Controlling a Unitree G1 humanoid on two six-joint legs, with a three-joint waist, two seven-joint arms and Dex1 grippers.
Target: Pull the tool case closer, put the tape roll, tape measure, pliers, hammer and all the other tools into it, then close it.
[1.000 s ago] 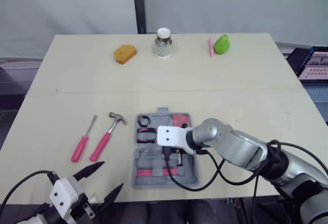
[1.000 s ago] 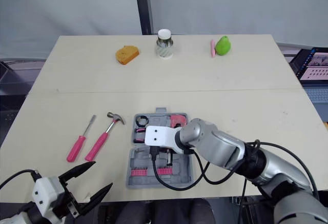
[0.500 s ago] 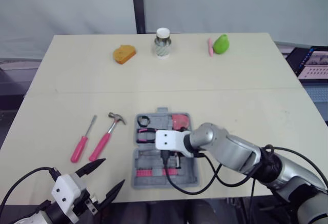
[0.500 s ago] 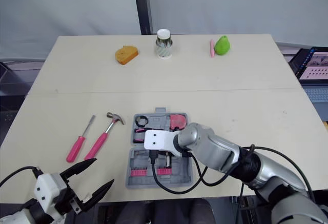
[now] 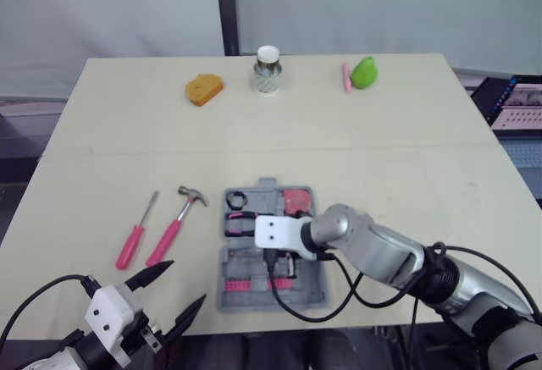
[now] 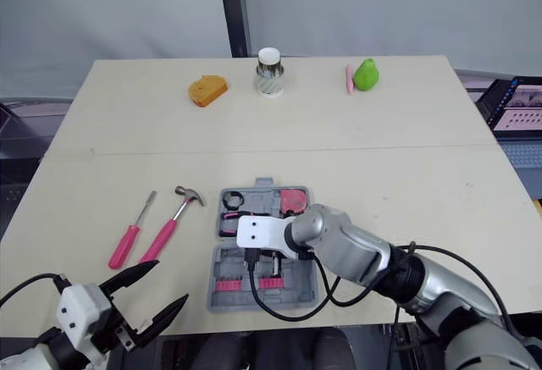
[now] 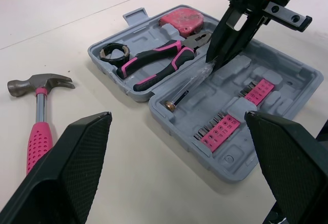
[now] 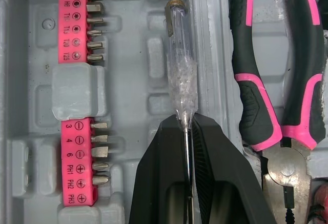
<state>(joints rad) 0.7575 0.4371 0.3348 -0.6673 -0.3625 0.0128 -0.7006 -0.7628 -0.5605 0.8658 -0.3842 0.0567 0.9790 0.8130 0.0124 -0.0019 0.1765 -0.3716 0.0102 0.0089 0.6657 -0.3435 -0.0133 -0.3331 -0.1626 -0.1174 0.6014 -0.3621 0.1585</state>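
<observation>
Left end effector (image 5: 185, 284) spread wide, empty, at near edge of tabletop (image 5: 381, 133). Right end effector (image 8: 185, 126) pinches clear screwdriver (image 8: 180, 65) inside open tool case (image 5: 227, 298). Released askew, it could block closing. Hammer (image 5: 176, 228) outside.

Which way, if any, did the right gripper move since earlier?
Yes: right gripper, shut on the clear screwdriver, edged slightly toward the robot, judged against the tool case.

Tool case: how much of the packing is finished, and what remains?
Done: the tape roll, pliers and tape measure lie in the open tool case. In hand: the right pincer grips a clear screwdriver at the case. Left: the hammer and pink screwdriver lie on the table, and the case is not yet closed.
</observation>
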